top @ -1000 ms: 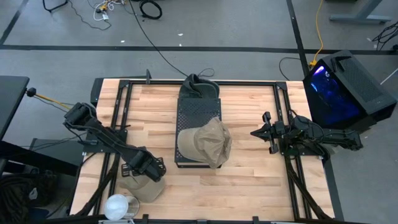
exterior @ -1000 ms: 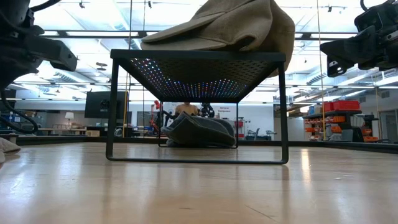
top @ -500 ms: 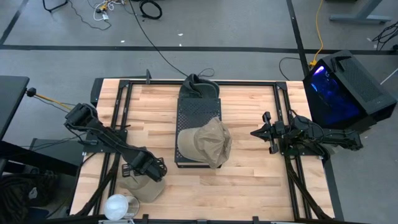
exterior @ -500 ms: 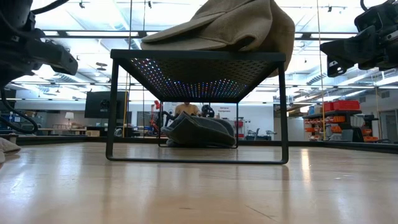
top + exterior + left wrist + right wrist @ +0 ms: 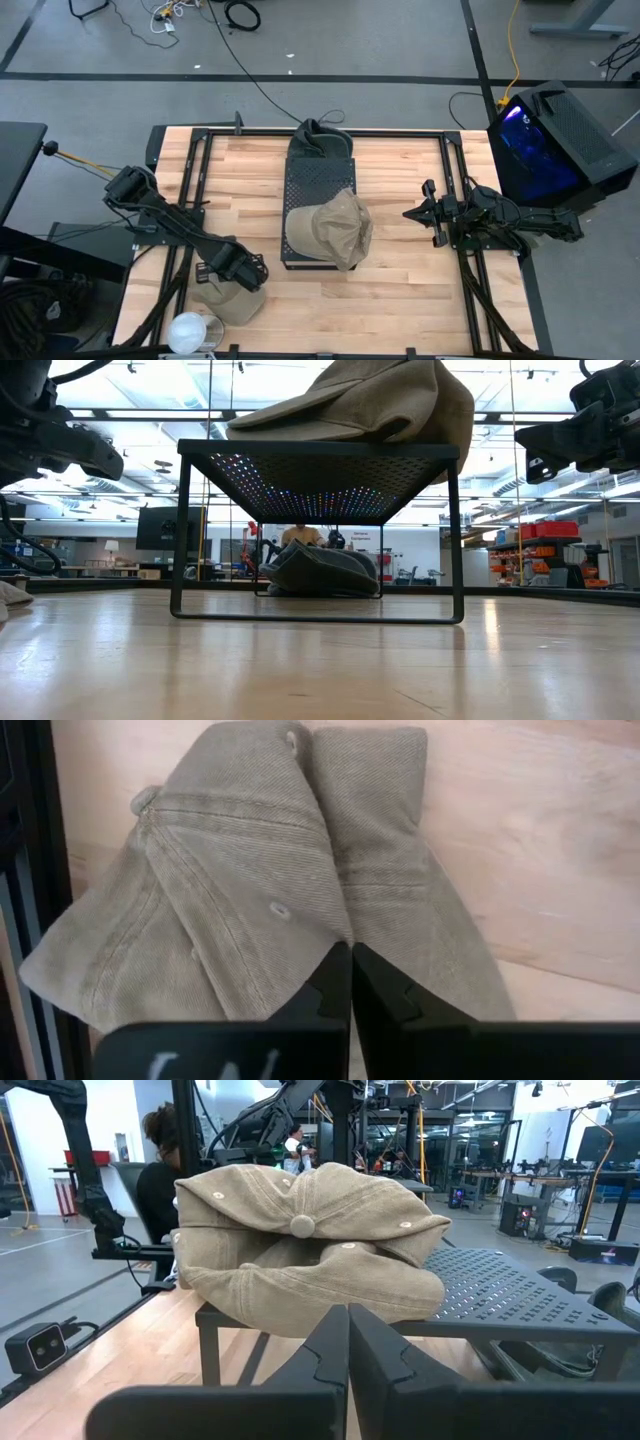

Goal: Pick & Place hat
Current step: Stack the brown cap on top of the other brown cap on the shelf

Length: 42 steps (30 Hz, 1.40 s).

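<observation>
Left tool (image 5: pixel 350 982) pinched shut on creased tan twill hat (image 5: pixel 270 890); right tool (image 5: pixel 348 1342) closed, empty.

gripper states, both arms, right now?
Left gripper: shut, pinching the tan hat on the table.
Right gripper: shut, holding nothing, waiting at the table's right side.

Left gripper (image 5: pixel 350 982): fingers now pressed together, having closed from about a third open a second ago, pinching a fold of the tan hat (image 5: pixel 270 890) on the table.
</observation>
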### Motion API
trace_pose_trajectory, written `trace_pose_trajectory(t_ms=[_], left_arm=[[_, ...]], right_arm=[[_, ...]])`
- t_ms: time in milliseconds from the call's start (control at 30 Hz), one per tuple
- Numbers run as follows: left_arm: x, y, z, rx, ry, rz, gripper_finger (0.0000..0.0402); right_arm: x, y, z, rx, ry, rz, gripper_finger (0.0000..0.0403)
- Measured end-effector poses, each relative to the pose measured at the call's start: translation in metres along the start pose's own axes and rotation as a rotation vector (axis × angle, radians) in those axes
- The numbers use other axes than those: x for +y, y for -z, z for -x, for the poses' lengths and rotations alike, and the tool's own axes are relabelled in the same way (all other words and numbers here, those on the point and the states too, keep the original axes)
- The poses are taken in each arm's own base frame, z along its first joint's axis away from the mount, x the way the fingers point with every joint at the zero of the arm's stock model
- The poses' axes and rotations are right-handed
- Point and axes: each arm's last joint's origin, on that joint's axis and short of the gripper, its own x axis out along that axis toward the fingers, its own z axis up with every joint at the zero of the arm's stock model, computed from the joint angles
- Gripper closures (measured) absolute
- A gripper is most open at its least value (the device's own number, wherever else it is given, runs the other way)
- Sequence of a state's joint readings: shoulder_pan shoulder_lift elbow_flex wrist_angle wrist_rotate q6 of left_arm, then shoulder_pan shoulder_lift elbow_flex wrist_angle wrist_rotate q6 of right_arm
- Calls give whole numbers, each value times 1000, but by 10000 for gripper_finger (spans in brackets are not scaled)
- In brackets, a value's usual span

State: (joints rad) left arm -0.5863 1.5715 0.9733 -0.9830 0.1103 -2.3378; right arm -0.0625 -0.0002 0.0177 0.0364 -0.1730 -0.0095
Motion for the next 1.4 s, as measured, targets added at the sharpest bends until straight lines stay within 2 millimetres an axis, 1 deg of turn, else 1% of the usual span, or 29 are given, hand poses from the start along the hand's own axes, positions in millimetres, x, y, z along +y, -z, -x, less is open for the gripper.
trace_pose_trajectory(t_ms=[233,500,667,767,967,1133,1400], left_arm=[[0,-1,0,-26,16,-14,398],[2,-3,5,-59,12,-137,400],[7,-6,17,-72,-5,-179,400],[10,-8,27,-79,-14,-184,401],[17,-12,47,-103,-23,-249,401],[18,-13,60,-127,-44,-339,401],[12,-14,73,-129,-26,-529,401]], right_arm=[[0,0,0,0,-1,0,396],[0,0,0,0,0,0,396],[0,0,0,0,0,0,396],[0,0,0,0,0,0,396],[0,0,0,0,0,0,396],[0,0,0,0,0,0,396],[0,0,0,0,0,0,396]])
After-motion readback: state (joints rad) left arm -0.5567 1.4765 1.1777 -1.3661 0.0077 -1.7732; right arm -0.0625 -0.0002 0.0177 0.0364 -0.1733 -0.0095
